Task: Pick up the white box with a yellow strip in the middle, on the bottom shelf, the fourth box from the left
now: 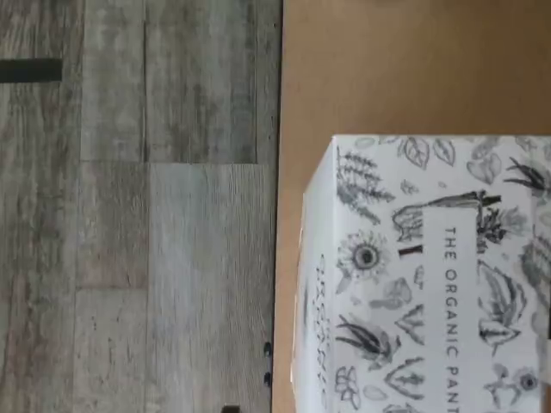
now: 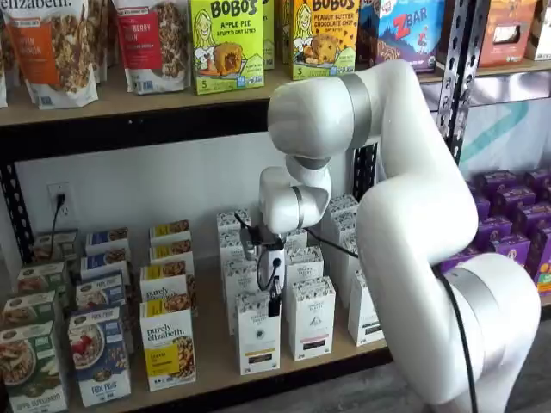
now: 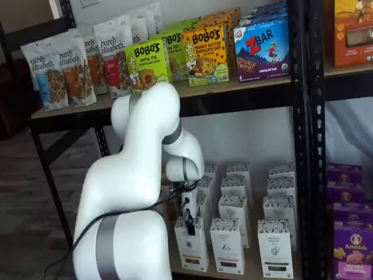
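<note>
The white box with a yellow strip (image 2: 256,344) stands at the front of the bottom shelf (image 2: 215,372), with a dark band low on its front. In both shelf views my gripper (image 2: 274,301) hangs straight down right over its top. It also shows there in a shelf view (image 3: 189,225), above the same box (image 3: 193,254). Its black fingers show side-on, so no gap can be seen. The wrist view shows the box's speckled botanical top (image 1: 430,284) reading "THE ORGANIC", standing on the tan board (image 1: 387,69).
White cartons with a dark band (image 2: 312,320) stand right beside the box and in rows behind it. "purely elizabeth" boxes (image 2: 168,348) stand to its left. Purple boxes (image 2: 508,241) fill the right bay behind a black upright (image 2: 456,77). Grey plank floor (image 1: 129,215) lies past the shelf edge.
</note>
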Controlling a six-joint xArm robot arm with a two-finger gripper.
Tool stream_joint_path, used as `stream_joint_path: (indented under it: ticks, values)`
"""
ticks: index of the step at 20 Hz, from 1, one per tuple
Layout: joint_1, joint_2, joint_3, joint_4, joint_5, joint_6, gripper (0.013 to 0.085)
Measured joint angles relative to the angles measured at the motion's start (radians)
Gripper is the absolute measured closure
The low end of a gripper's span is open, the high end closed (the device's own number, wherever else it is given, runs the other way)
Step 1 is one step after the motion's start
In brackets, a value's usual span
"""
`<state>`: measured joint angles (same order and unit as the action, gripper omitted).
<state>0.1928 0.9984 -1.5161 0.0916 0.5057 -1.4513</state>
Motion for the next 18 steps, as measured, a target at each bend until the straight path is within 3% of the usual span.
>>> stream_joint_path:
  ticks: [8, 18]
  values:
    - [-0.006, 0.017, -0.018, -0.037, 0.018, 0.027, 0.013]
    - [0.003, 0.048, -0.054, -0.045, 0.031, 0.043, 0.013]
